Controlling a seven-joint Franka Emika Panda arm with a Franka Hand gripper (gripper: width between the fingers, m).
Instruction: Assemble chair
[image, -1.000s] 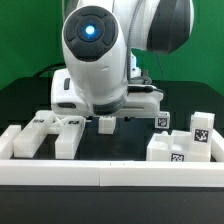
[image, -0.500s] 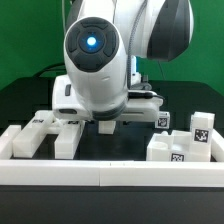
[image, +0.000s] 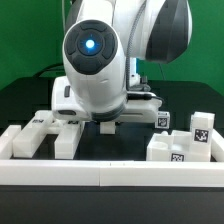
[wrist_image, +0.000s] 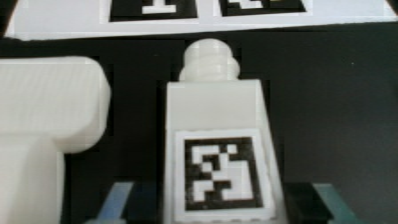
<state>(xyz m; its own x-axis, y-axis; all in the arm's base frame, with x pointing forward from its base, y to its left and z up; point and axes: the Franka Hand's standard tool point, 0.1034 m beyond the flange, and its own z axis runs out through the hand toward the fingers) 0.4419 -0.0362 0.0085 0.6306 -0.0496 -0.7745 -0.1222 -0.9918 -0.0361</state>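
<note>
Pincer: closed on the chair leg (wrist_image: 217, 130). In the wrist view the two bluish fingers (wrist_image: 121, 200) stand on either side of the leg's tagged end, and the pincer (wrist_image: 221, 205) sits square over it.
Chair leg: a long white block with a black-and-white square tag on the face turned to the wrist camera and a rounded peg on its far end. The peg points toward the marker board (wrist_image: 71, 25) and stops short of its edge.
Leg in the exterior view: only a small white end (image: 106, 126) shows below the arm, low over the counter (image: 125, 145), near the middle of the scene. Whether it rests on the counter or is just clear of it cannot be told.
Neighbouring part: a chunky white chair piece (wrist_image: 45, 110) with rounded corners lies just beside the leg. A narrow strip of dark counter runs between them, so they are apart.
Arm: the large white body (image: 95, 60) with a glowing blue ring hangs over the leg and hides most of the pincer from the exterior view.
Left group: more white chair pieces (image: 45, 132) lie on the counter at the exterior view's left, close to the leg.
Right group: blocky chair pieces with tags (image: 182, 148) stand at the exterior view's right, well apart from the leg.
Front edge: a long white rail (image: 110, 172) runs across the counter in front of all the parts.
</note>
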